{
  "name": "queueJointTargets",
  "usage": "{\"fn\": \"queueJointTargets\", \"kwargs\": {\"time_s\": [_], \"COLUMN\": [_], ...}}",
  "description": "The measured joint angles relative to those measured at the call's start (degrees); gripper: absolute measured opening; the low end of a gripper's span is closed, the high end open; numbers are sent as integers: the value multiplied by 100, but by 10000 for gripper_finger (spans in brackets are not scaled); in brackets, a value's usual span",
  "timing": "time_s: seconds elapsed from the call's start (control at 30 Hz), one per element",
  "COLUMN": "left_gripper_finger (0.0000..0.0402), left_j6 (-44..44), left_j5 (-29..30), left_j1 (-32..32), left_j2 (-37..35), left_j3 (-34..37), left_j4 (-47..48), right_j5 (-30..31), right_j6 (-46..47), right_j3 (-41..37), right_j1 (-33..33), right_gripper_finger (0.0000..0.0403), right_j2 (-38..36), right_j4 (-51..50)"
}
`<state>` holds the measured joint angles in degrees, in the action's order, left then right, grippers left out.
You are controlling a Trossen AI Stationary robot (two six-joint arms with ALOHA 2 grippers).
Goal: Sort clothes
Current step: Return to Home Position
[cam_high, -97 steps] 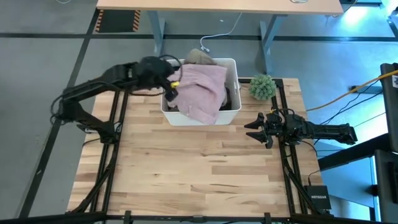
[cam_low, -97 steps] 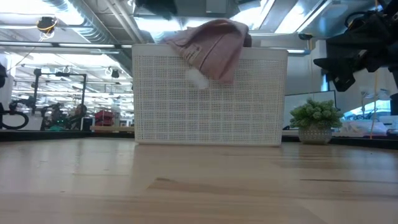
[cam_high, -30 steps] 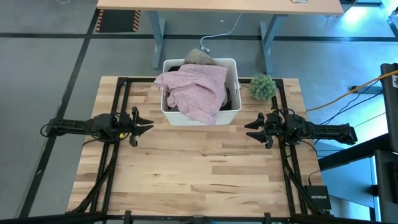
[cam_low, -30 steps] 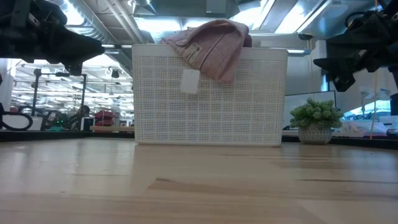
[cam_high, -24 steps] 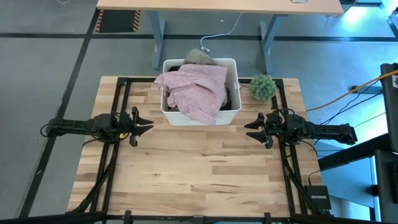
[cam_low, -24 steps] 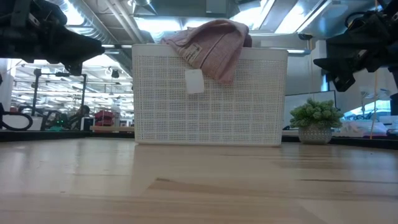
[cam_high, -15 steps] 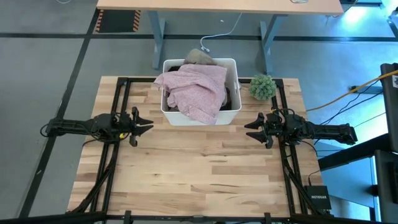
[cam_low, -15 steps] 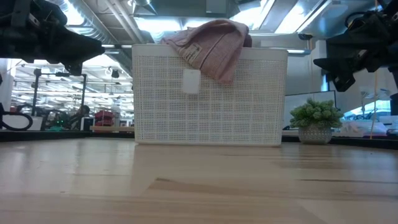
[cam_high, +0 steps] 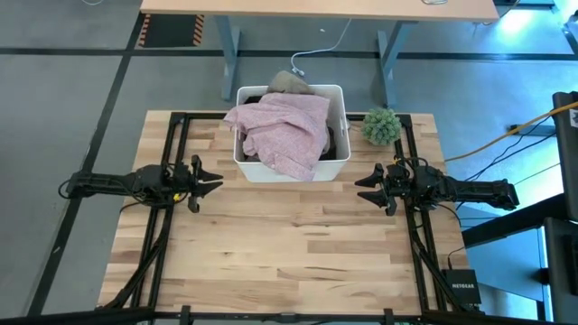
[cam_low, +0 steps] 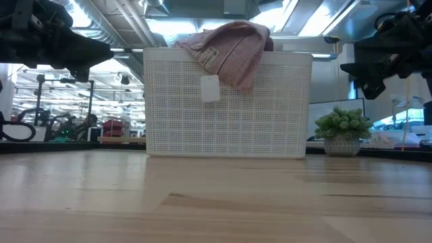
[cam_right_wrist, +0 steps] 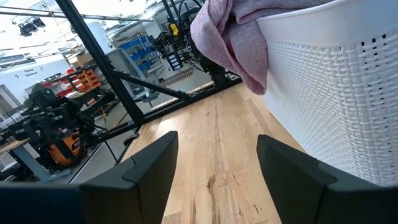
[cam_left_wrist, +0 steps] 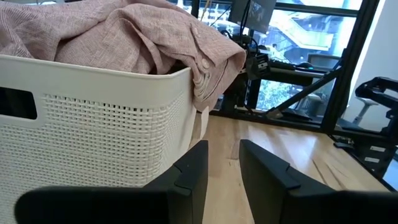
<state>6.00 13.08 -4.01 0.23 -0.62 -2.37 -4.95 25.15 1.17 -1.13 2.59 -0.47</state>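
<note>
A mottled pink garment (cam_high: 284,131) lies heaped on top of a white bin (cam_high: 289,170) at the table's far middle. Its fold hangs over the bin's near rim (cam_low: 233,61), with a white tag (cam_low: 210,88) dangling below. A khaki-beige piece (cam_high: 291,81) shows at the far rim and a dark piece (cam_high: 338,135) inside at the right. My left gripper (cam_high: 217,181) hovers left of the bin, narrowly open and empty (cam_left_wrist: 224,149). My right gripper (cam_high: 359,190) hovers right of the bin, open and empty (cam_right_wrist: 217,140).
A small green plant (cam_high: 381,125) stands at the table's far right, beside the bin and behind my right gripper. Bare wooden tabletop (cam_high: 289,244) stretches from the bin to the near edge. Black frame rails (cam_high: 167,262) run along both sides.
Since the earliest frame my left gripper has left the bin's left rim and drawn back toward the table's left and near side. The pink garment stays draped over the bin. In the last second only its white tag swings slightly; both arms keep still.
</note>
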Motion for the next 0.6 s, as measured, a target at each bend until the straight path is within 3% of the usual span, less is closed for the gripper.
{"fn": "queueJointTargets", "kwargs": {"time_s": [0.6], "left_gripper_finger": [86], "left_j6": [0], "left_j5": [-2], "left_j1": [0], "left_j2": [0], "left_j3": [0], "left_j4": [2], "right_j5": [0], "right_j6": [0], "right_j3": [0], "right_j1": [0], "right_gripper_finger": [237], "right_j2": [0], "right_j4": [0]}}
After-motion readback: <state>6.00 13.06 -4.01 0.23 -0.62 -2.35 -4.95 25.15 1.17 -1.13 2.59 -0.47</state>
